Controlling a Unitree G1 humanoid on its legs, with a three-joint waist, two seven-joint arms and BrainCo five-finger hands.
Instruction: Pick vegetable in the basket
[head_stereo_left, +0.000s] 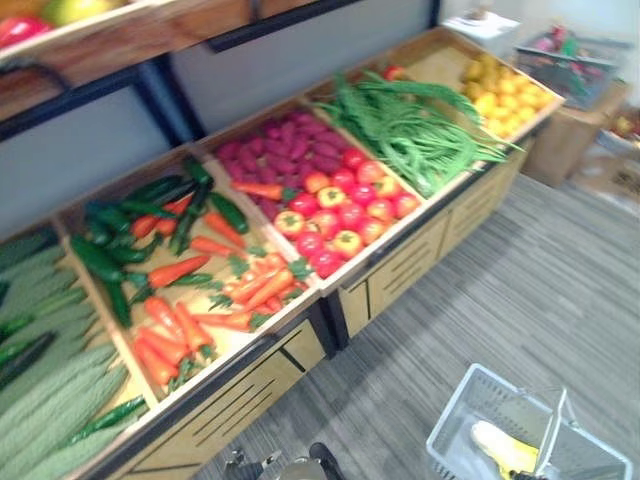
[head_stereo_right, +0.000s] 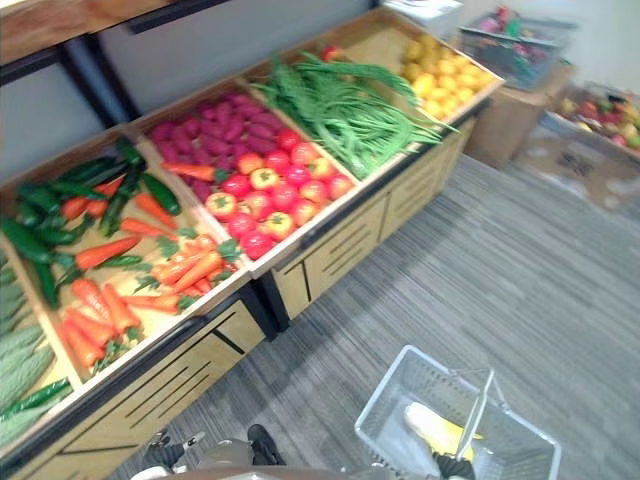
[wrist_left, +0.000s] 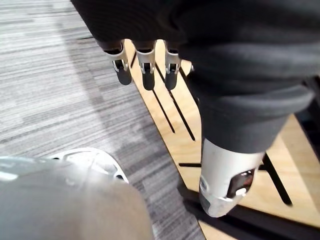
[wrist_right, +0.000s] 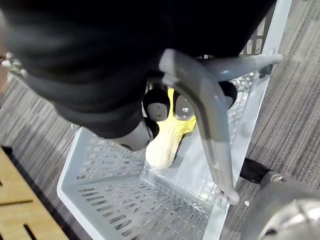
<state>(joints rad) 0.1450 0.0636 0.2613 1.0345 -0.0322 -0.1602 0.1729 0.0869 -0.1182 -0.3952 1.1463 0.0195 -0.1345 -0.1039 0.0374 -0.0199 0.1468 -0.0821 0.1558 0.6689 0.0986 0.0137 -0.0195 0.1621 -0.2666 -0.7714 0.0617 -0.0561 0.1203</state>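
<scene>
The basket (head_stereo_left: 457, 418) is hung low on the right by its handle (wrist_right: 212, 125), round which the right hand (wrist_right: 159, 106) fingers seem curled, keeping it open for loading. One yellow vegetable (wrist_right: 167, 142) lies inside. The left hand (wrist_left: 146, 67) hangs free by the stand (head_stereo_left: 395, 272), fingers straight and empty.
</scene>
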